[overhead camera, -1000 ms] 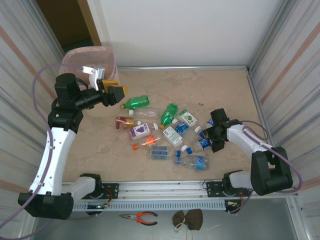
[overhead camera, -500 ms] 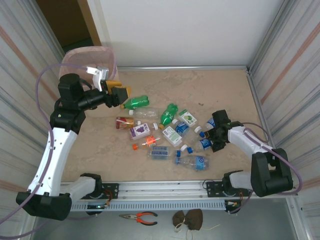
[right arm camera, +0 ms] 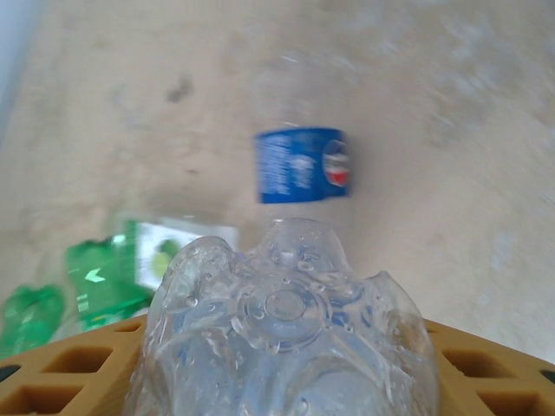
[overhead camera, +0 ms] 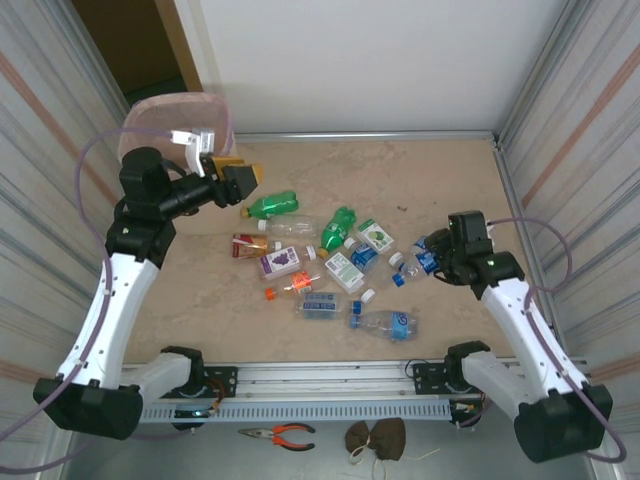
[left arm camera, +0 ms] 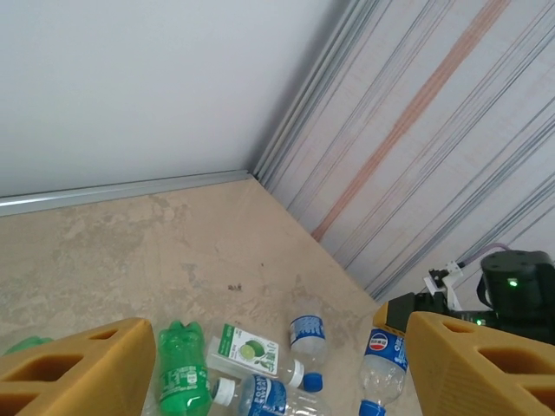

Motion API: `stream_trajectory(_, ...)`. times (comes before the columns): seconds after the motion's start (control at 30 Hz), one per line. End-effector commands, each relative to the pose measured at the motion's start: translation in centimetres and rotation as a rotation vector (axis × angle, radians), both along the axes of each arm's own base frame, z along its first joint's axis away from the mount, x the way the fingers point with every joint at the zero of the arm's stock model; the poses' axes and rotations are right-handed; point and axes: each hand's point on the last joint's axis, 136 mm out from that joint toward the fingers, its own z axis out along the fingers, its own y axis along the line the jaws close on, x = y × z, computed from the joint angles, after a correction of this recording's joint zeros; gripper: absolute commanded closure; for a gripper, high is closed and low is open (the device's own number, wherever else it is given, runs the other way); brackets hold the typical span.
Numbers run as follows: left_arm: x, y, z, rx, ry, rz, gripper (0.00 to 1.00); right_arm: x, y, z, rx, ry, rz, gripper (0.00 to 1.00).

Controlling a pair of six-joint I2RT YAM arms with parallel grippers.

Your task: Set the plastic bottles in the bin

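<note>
Right wrist, bottle (right arm camera: 282, 347) clamped (arm (overhead camera: 520, 300) seemingly raised)

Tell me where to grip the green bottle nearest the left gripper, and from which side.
Grip the green bottle across the middle of its body, coming straight down from above. It lies flat on the table with its length running left to right, so the jaws can close across its narrow width, far side to near side. The left gripper hangs open close by.

Soft, even indoor light, faint shadows; right wrist view blurred, overhead view sharp.
</note>
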Motion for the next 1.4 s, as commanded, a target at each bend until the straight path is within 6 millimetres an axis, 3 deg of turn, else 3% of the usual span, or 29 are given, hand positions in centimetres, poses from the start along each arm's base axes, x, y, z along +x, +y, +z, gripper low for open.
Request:
stream_trajectory(0.0, 0.0, -1.3, 1.3, -0.06, -0.027, -0.064, 0.24, 1.8, 2.7, 5.4, -0.067, -0.251, 0.264, 0.44)
stream_trajectory(0.17, -1.5, -4.6, 1.7, -0.071, -0.135, -0.219, 0.23, 2.1, 6.8, 11.6, -0.063, -0.544, 0.509, 0.44)
stream_trajectory(0.37, -4.8, -10.2, 1.0, 0.002, -0.224, -0.443, 0.23, 0.3, 11.3, 18.2, -0.112, -0.823, 0.778, 0.44)
stream_trajectory(0.63, -9.4, -15.5, -0.3, 0.053, -0.335, -0.677, 0.19, -3.3, 16.6, 23.9, -0.142, -1.077, 1.048, 0.44)
stream_trajectory(0.8, -11.5, -17.1, -0.6, 0.061, -0.363, -0.784, 0.17, -6.1, 19.0, 26.0, -0.137, -1.189, 1.203, 0.45)
stream_trajectory(1.03, -14.9, -18.4, -0.4, 0.052, -0.421, -0.934, 0.18, -8.5, 20.3, 27.8, -0.128, -1.292, 1.301, 0.45)
stream_trajectory(1.37, -17.4, -18.9, 0.0, 0.033, -0.44, -1.038, 0.35, -10.9, 20.6, 29.0, -0.147, -1.383, 1.374, 0.45)
